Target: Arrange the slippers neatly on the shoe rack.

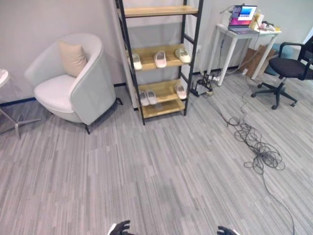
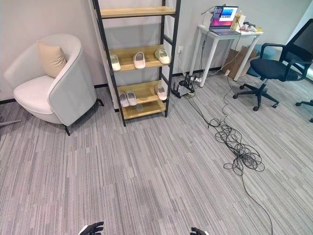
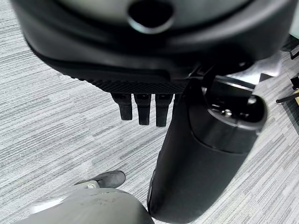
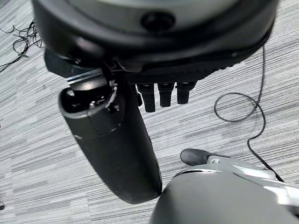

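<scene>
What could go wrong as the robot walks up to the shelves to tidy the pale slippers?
1. The tangled black cable pile sprawls on the grey floor right of the path; a foot could snag it.
2. The black-framed wooden shoe rack stands close beside the white tub armchair, leaving little room on its left.
3. The cream slippers on the middle shelf lie side by side; reaching for one may knock its neighbour off.

Both the left hand and the right hand are cut off by the bottom edge of the head views, leaving just dark fingertips in sight. The shoe rack runs past the top edge, so its upper part is out of sight. The slippers on its shelves are too small to tell pairs or left from right.
</scene>
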Controlling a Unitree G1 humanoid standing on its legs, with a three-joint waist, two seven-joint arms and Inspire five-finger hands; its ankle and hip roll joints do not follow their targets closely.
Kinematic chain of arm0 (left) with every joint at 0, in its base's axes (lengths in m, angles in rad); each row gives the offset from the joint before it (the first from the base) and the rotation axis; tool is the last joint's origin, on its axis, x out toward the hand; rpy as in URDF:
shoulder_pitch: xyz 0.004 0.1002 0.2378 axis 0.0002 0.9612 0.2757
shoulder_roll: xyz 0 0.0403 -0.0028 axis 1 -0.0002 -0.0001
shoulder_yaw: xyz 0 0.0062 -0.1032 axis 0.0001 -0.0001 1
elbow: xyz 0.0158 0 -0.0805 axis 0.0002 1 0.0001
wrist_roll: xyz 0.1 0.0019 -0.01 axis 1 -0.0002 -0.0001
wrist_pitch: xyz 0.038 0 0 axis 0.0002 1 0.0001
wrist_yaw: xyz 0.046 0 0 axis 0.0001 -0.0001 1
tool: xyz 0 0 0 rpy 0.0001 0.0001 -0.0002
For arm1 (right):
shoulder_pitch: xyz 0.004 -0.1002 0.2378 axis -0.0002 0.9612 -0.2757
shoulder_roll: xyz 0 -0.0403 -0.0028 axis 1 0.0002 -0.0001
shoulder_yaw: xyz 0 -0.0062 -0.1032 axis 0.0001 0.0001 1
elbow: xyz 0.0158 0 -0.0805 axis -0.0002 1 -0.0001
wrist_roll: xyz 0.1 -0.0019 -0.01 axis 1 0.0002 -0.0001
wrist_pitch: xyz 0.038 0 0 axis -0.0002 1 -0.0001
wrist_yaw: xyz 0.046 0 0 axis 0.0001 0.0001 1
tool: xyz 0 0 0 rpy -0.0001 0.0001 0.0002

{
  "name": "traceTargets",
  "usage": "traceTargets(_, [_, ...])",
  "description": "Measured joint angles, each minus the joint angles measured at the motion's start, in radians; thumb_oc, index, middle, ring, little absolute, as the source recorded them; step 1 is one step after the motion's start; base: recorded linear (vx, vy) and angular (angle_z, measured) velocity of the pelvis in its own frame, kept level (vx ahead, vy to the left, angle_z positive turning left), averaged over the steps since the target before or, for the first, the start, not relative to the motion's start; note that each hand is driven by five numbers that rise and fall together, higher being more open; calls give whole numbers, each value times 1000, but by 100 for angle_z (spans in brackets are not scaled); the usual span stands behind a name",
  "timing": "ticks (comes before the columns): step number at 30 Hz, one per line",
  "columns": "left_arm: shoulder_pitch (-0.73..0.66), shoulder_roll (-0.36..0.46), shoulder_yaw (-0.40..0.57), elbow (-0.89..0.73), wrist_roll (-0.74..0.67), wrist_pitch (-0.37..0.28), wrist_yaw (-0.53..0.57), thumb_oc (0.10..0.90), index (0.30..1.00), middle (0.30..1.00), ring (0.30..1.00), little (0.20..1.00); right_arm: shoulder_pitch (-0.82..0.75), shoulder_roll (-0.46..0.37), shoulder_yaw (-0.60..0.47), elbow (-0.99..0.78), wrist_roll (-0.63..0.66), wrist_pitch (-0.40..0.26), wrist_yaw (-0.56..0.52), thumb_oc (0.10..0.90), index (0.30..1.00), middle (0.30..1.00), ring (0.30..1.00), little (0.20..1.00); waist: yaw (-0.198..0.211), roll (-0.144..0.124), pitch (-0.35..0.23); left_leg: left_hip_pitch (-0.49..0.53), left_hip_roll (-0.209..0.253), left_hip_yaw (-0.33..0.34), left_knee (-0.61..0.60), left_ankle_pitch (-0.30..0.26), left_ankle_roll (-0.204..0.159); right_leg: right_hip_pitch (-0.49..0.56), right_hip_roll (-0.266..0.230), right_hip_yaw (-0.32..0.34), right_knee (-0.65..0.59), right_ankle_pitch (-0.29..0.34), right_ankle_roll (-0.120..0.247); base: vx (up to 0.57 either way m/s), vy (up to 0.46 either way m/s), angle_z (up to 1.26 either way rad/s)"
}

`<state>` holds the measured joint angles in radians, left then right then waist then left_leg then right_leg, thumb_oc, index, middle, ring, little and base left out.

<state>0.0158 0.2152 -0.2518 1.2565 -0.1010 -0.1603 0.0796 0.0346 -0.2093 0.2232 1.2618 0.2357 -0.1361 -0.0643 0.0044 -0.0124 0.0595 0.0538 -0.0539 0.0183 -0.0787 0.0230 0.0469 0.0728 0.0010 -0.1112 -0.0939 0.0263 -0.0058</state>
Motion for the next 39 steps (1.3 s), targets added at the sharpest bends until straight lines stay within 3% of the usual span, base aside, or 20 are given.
traceTargets(19, [-3,0,-20,0,-4,2,-1,800,900,900,900,900,2,0,0,8,0,1,1,800,900,900,900,900,-3,5,4,2,3,-1,4,6,-4,3,5,6,0,-7,3,-3,-43,0])
traceTargets(22, [-11,1,-21,0,-11,2,-1,800,900,900,900,900,-5,-1,0,8,1,0,2,800,900,900,900,900,-2,5,20,-2,5,0,20,-5,-23,7,6,8,2,-7,-2,-2,-87,-1])
traceTargets(27, [-52,8,-18,0,-14,0,0,800,900,900,900,900,-34,-1,3,12,4,0,5,800,900,900,900,900,1,-10,71,-59,16,3,130,-40,-91,1,10,18,7,-7,-37,35,-65,-1])
traceTargets(31, [-79,11,-21,7,-14,0,0,800,900,900,900,900,-38,-3,10,10,17,-2,6,800,900,900,900,900,-2,-31,85,-128,34,2,272,-76,-100,8,-2,15,8,-7,-66,124,-11,-3])
traceTargets(33, [-101,10,-22,10,-14,0,-2,800,900,900,900,900,-37,-5,12,10,23,-2,6,800,900,900,900,900,-7,-36,88,-159,71,4,272,-70,-105,7,-17,10,8,-11,-60,182,51,10])
traceTargets(36, [-137,1,-41,11,-14,-1,-4,800,900,900,900,900,-43,-8,11,10,24,4,3,800,900,900,900,900,-3,-54,100,-210,68,6,198,-35,-113,6,-54,7,8,-30,-41,247,87,21])
traceTargets(38, [-149,-3,-53,6,-14,-2,-4,800,900,900,900,900,-61,-14,11,11,44,8,3,800,900,900,900,900,5,-48,100,-240,66,6,128,15,-121,7,-65,21,8,-44,-20,228,87,-18])
traceTargets(39, [-148,-7,-54,5,-15,-4,-4,800,900,900,900,900,-66,-15,6,10,44,8,3,800,900,900,900,900,13,-30,97,-242,78,2,85,38,-131,7,-65,49,13,-56,-1,180,70,-56])
